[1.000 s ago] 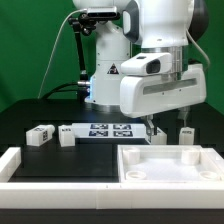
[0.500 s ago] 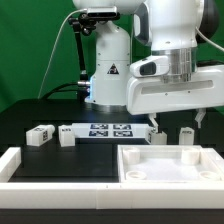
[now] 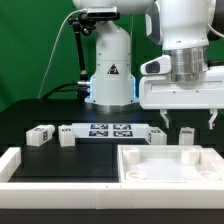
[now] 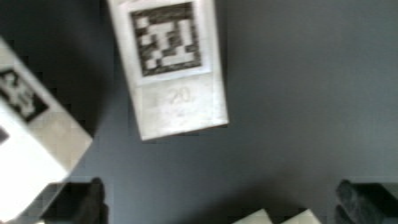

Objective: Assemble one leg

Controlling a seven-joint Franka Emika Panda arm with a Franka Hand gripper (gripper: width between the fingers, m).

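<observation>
Several small white legs stand on the black table: two at the exterior view's left (image 3: 40,136) (image 3: 67,136) and two near the tray-like part, one (image 3: 157,135) beside the marker board and one (image 3: 187,134) further right. My gripper (image 3: 187,120) hangs open and empty just above that right leg, one finger (image 3: 165,120) on each side of it. In the wrist view the leg (image 4: 178,68) lies ahead of the gripper (image 4: 221,205), its square tag facing up, not touched. Both dark fingertips (image 4: 71,205) stand wide apart.
The wide white tray-like part (image 3: 170,165) with raised corners lies in front, its corner tips showing in the wrist view (image 4: 294,215). The marker board (image 3: 105,129) lies behind. A long white rail (image 3: 20,165) runs along the front. Another tagged white piece (image 4: 27,110) is at the wrist view's edge.
The arm has moved toward the exterior view's right, bringing the open gripper from over the leg beside the marker board to over the rightmost leg. The parts have not moved.
</observation>
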